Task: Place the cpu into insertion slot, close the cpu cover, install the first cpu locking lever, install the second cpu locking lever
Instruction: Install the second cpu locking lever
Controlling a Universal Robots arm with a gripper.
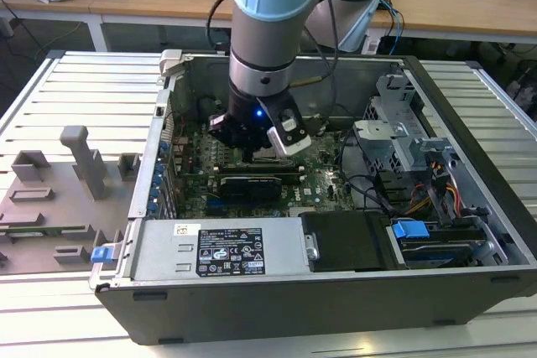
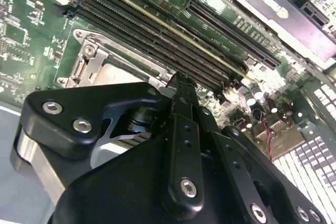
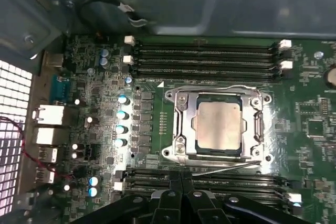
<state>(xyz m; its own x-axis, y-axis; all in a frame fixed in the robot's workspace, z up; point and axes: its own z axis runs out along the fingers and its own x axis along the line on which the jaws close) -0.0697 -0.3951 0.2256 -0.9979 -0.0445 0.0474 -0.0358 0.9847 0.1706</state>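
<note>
Cpu (image 3: 219, 125) in insertion slot (image 3: 181, 153)

You've got a dull silver-grey cpu (image 3: 219, 125) sitting in a shiny silver cpu cover (image 3: 182, 124), all on a green circuit board (image 3: 310, 87) in the first wrist view. Memory slots (image 3: 207, 56) are black with white end clips. Capacitors (image 3: 121, 114) look pale blue-silver. Your gripper (image 2: 178, 85) is matte black with silver screws in the second wrist view. In the exterior view the arm (image 1: 273, 6) is light blue and grey, and the computer case (image 1: 336, 303) is dark grey.
</note>
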